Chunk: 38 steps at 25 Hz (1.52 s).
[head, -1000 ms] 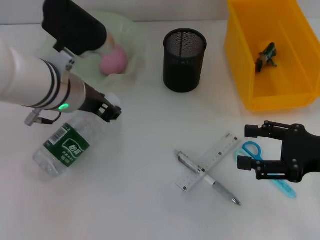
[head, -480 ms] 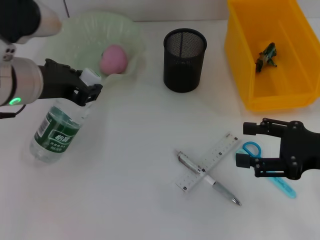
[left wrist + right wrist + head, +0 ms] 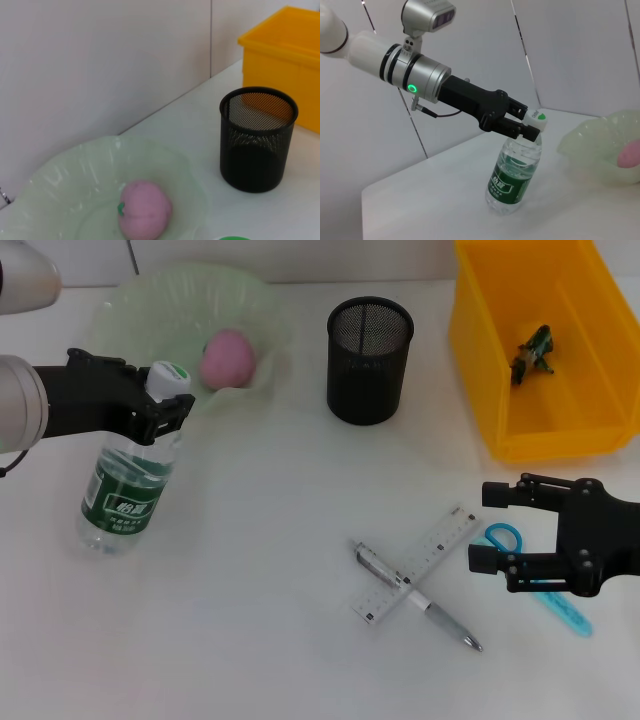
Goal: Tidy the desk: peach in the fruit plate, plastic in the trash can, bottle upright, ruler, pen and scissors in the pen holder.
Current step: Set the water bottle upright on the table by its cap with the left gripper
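The clear bottle [image 3: 128, 485] with a green label stands almost upright at the table's left, leaning slightly. My left gripper [image 3: 160, 405] is shut on its neck just under the white cap; the right wrist view shows the same grip on the bottle [image 3: 514, 176]. The pink peach [image 3: 228, 357] lies in the pale green fruit plate [image 3: 150, 295]. The ruler [image 3: 425, 558] and pen [image 3: 440, 615] lie crossed at front right. Just right of them, my right gripper [image 3: 484, 527] hovers open, partly covering the blue scissors [image 3: 555, 605]. Green plastic [image 3: 533, 350] lies in the yellow trash can [image 3: 480, 370].
The black mesh pen holder [image 3: 369, 360] stands at centre back, between the plate and the yellow bin. The left wrist view shows the peach [image 3: 145, 207], the plate [image 3: 65, 185] and the holder [image 3: 257, 142] in front of a white wall.
The left gripper has swung the bottle up from lying on the table to nearly upright and moved left. The right gripper has edged slightly left.
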{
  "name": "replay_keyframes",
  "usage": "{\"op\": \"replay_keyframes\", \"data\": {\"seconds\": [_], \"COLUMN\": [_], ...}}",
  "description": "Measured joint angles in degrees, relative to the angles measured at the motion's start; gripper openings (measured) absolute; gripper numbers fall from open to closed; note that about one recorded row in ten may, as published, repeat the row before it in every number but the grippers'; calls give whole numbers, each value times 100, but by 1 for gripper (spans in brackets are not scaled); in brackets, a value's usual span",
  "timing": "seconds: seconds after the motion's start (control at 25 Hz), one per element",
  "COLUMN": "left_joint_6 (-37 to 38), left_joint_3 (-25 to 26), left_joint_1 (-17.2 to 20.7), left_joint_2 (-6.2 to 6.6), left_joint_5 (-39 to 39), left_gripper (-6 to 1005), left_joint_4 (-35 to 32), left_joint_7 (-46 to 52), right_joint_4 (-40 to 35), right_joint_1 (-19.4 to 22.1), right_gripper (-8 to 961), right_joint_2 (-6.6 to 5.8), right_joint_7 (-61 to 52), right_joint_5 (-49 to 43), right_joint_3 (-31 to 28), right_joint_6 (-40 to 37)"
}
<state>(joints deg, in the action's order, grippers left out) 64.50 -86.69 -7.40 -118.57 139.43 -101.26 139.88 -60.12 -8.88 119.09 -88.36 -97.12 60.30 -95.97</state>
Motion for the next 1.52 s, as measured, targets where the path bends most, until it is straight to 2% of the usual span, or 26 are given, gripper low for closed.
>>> {"op": "replay_keyframes", "data": {"seconds": [0.4,1.52], "left_joint_6": [-149,-340], "left_joint_3": [297,328], "left_joint_1": [199,233], "left_joint_2": [-5,0], "left_joint_5": [-811,-899], "left_gripper": [449,458], "left_joint_4": [13,152], "left_joint_7": [-661,-761], "right_joint_4": [0,0], "right_joint_1": [0,-17], "right_gripper": [840,840], "right_joint_2": [0,0], "right_joint_7": [-5,-5], "right_joint_5": [0,0], "right_joint_3": [-1,-1], "right_joint_6": [0,-24]}}
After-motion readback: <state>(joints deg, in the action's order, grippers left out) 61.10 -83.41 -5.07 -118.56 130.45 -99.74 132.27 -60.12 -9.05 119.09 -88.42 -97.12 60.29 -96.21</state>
